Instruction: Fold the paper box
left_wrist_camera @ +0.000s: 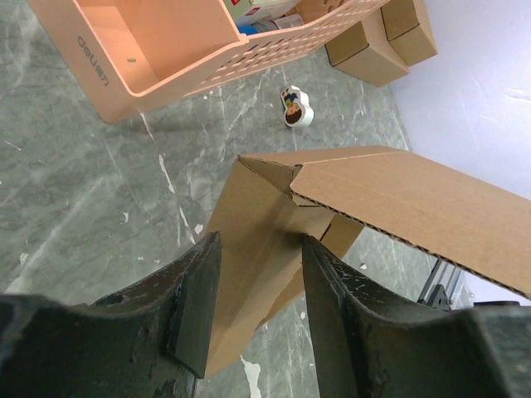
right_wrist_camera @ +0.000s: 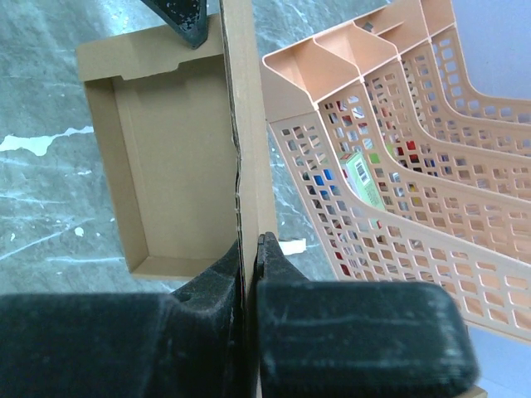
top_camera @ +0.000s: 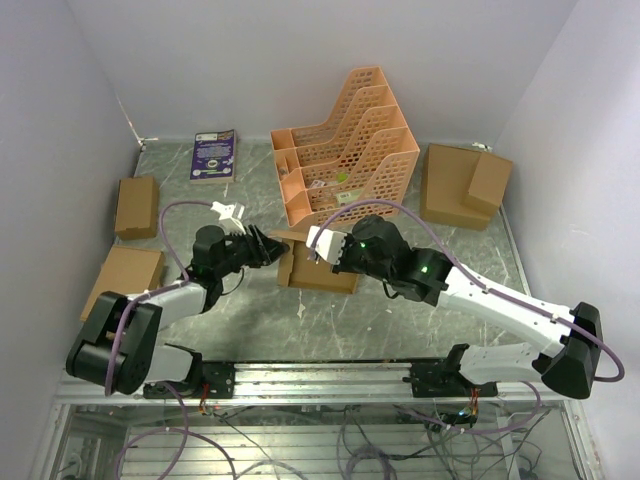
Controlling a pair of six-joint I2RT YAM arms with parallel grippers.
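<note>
The paper box (top_camera: 318, 270) lies mid-table as a shallow brown cardboard tray (right_wrist_camera: 174, 157) with its lid panel (left_wrist_camera: 415, 207) raised on edge. My right gripper (right_wrist_camera: 250, 245) is shut on the near edge of that upright panel (right_wrist_camera: 249, 124); from above it (top_camera: 318, 242) sits over the box's rear right side. My left gripper (top_camera: 276, 250) is at the box's left end. Its fingers (left_wrist_camera: 195, 307) stand apart around a folded corner wall (left_wrist_camera: 257, 224), with no visible pinch. One left fingertip (right_wrist_camera: 187, 21) shows at the tray's far rim.
An orange lattice file rack (top_camera: 345, 140) stands just behind the box. Ready-made cardboard boxes sit at left (top_camera: 136, 206), (top_camera: 125, 275) and back right (top_camera: 462, 185). A purple booklet (top_camera: 214, 155) lies at the back. A small sticker-like item (left_wrist_camera: 294, 108) lies beside the rack.
</note>
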